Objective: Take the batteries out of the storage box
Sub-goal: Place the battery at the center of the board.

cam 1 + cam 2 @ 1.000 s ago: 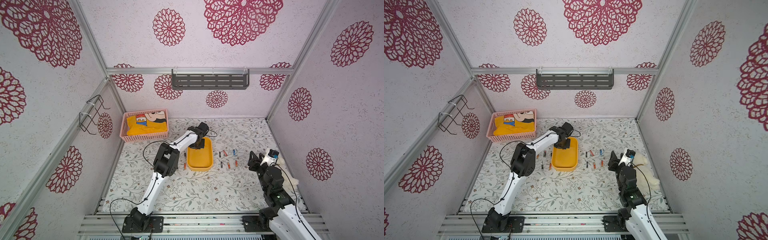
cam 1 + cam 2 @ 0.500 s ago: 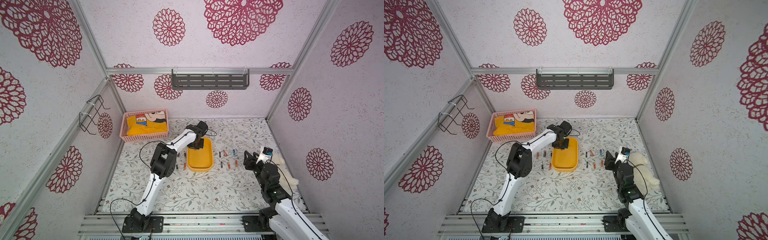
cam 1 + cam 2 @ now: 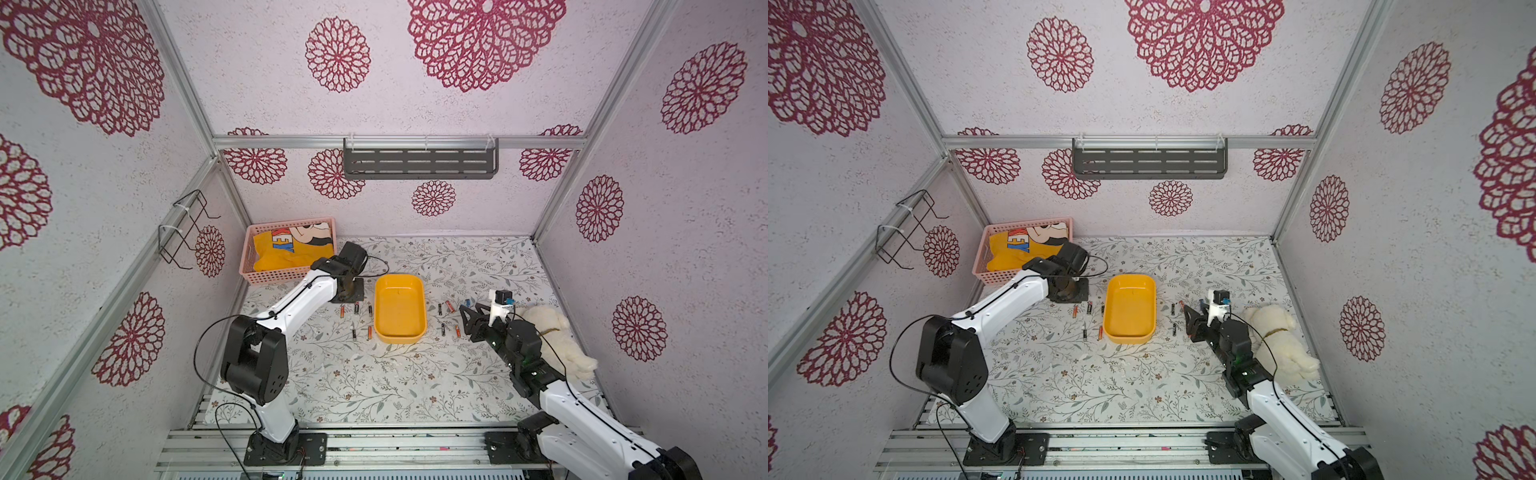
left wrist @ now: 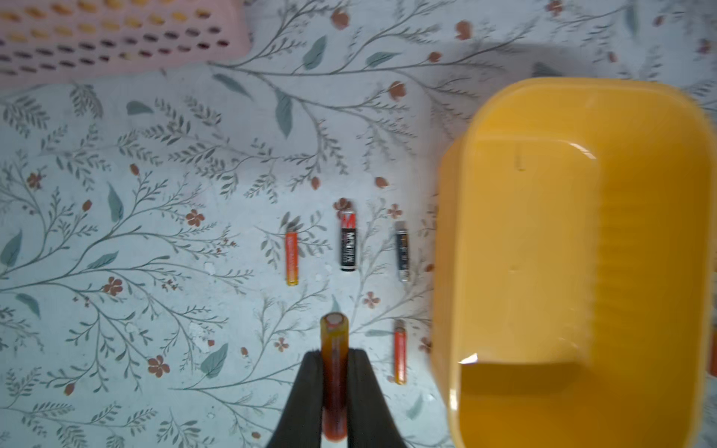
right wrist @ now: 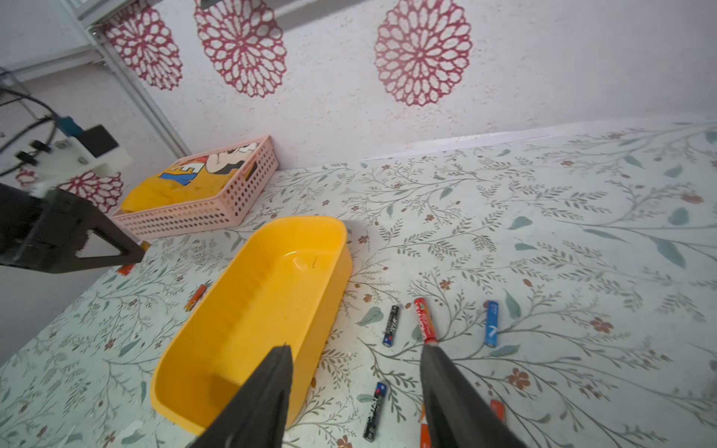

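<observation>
Left claw (image 4: 335, 353) is pinching an orange battery (image 4: 333, 329) beside the yellow storage box (image 4: 582, 90), right claw (image 5: 356, 348) partly open.

Loose batteries (image 4: 348, 247) flank the storage box (image 3: 399, 307); the near table (image 3: 374, 386) lies open.

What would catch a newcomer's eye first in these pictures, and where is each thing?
First comes the bright yellow storage box, empty in the middle of the floral table, with batteries lying on the table at both sides of it. Next is the left tool, shut on an orange battery above the table beside the box. A white plush toy lies beside the right arm.
</observation>
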`<state>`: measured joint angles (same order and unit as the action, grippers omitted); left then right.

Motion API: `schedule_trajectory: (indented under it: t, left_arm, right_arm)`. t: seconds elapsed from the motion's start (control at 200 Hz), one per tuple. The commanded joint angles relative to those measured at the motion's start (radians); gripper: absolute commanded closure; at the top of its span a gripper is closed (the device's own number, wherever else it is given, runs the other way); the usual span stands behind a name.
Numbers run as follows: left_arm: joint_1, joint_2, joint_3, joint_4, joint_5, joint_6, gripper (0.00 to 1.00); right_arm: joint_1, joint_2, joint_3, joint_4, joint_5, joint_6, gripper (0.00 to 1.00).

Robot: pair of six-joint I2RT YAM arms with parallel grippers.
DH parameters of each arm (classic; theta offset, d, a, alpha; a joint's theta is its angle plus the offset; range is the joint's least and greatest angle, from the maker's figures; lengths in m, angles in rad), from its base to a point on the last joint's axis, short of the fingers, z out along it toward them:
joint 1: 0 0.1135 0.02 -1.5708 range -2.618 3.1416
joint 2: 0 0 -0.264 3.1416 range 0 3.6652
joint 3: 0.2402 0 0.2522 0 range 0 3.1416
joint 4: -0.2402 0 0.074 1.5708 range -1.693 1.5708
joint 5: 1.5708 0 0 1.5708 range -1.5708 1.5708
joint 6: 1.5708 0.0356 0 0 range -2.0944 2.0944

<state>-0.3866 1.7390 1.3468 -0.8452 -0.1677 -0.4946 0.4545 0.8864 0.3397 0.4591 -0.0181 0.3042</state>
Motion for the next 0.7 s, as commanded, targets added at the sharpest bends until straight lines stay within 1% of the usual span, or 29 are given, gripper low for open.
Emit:
schedule_trajectory:
  t: [0.0, 0.215, 0.325, 0.535, 0.56, 0.59, 0.671, 0.696]
  left_arm:
    - [0.02, 0.003, -0.127, 0.113, 0.05, 0.02, 1.0]
    - [0.02, 0.102, -0.197, 0.187, 0.089, 0.002, 1.0]
    - [0.021, 0.128, -0.199, 0.202, 0.081, 0.004, 1.0]
    - [0.017, 0.178, -0.179, 0.172, 0.06, 0.01, 1.0]
    - [0.017, 0.179, -0.181, 0.17, 0.058, 0.01, 0.97]
    - [0.014, 0.179, -0.183, 0.17, 0.057, 0.01, 0.9]
    - [0.012, 0.176, -0.184, 0.16, 0.054, 0.007, 0.89]
    - [0.012, 0.173, -0.185, 0.159, 0.054, 0.006, 0.86]
  right_arm:
    - [0.044, 0.023, 0.047, 0.069, -0.004, -0.055, 0.41]
    - [0.064, 0.047, 0.055, 0.076, 0.029, -0.056, 0.4]
    - [0.065, 0.023, 0.055, 0.06, 0.053, -0.065, 0.4]
    - [0.066, -0.033, 0.038, 0.038, 0.109, -0.08, 0.39]
    - [0.065, -0.038, 0.036, 0.038, 0.114, -0.084, 0.39]
    - [0.066, -0.045, 0.034, 0.037, 0.12, -0.086, 0.39]
    - [0.065, -0.056, 0.025, 0.039, 0.149, -0.085, 0.38]
    - [0.064, -0.059, 0.024, 0.038, 0.158, -0.086, 0.38]
